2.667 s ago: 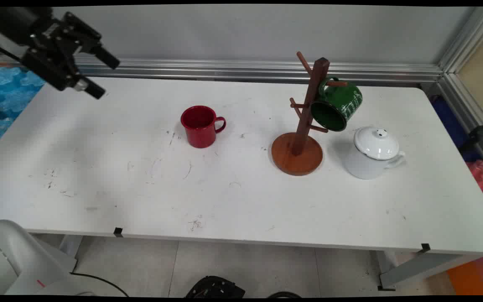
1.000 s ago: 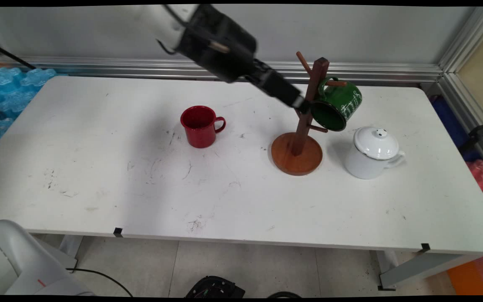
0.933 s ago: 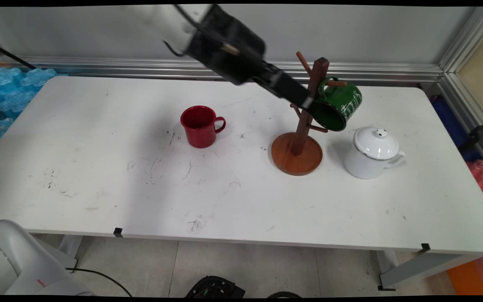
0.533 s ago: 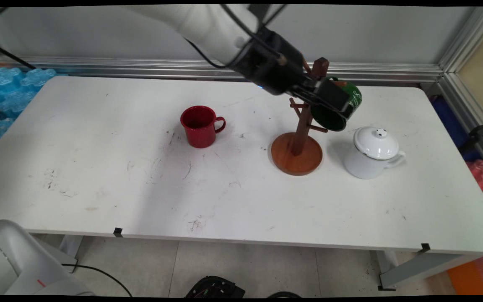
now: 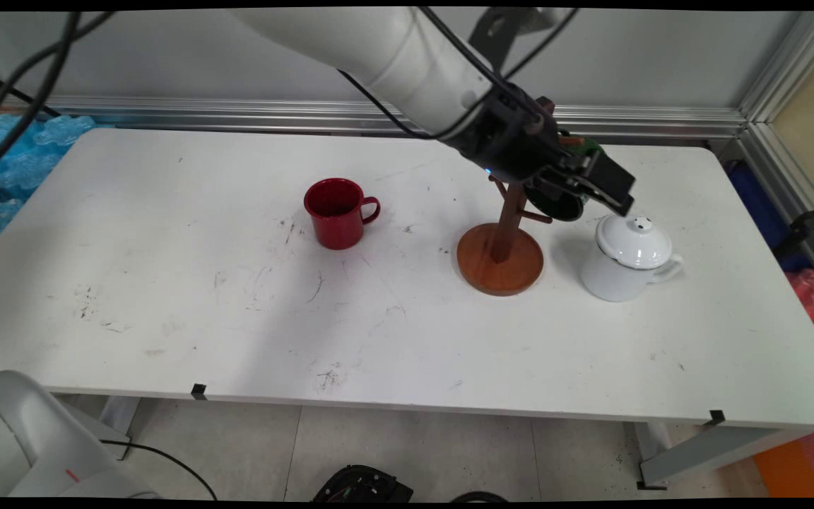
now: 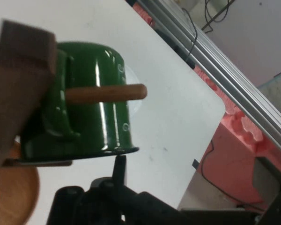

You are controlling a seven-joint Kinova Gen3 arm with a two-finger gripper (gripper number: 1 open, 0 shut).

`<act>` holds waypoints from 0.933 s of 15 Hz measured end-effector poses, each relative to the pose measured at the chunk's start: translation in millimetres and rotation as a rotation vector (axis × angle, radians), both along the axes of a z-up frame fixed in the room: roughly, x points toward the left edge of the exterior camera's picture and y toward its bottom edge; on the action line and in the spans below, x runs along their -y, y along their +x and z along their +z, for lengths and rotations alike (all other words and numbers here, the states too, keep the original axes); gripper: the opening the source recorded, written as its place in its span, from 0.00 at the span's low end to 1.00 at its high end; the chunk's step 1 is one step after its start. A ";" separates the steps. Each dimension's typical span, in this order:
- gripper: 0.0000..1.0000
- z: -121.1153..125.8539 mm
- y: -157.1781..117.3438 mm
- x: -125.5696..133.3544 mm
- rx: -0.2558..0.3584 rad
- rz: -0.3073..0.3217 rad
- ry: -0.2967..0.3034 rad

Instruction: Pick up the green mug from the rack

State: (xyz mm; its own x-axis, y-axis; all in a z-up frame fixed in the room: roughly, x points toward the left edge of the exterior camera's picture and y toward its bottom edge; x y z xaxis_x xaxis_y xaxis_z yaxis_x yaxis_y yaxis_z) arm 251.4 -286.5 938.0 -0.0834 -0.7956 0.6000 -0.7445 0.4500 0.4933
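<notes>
The jaws, fully open, are hovering at the rim of the green mug, which is hanging by its handle from a peg of the wooden stand.

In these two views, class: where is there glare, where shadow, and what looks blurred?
Hand view: streaks of glare run down the green mug; the wooden post close by looks soft. Main view: a broad faint shadow lies on the table near the red mug; the pot is sharp.
</notes>
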 end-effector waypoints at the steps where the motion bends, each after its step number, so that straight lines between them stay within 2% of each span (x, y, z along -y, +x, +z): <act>1: 1.00 -2.3 -4.1 0.8 -0.003 0.005 0.010; 6: 1.00 -8.6 -16.6 6.2 -0.018 0.036 0.033; 14: 1.00 -20.6 -25.0 20.9 -0.035 0.122 0.050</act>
State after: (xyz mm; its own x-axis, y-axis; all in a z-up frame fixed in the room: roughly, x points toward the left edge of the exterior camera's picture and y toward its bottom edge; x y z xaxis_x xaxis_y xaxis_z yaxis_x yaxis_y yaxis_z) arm 226.4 -307.4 917.4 0.0364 -0.8276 0.5602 -0.7740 0.3312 0.5396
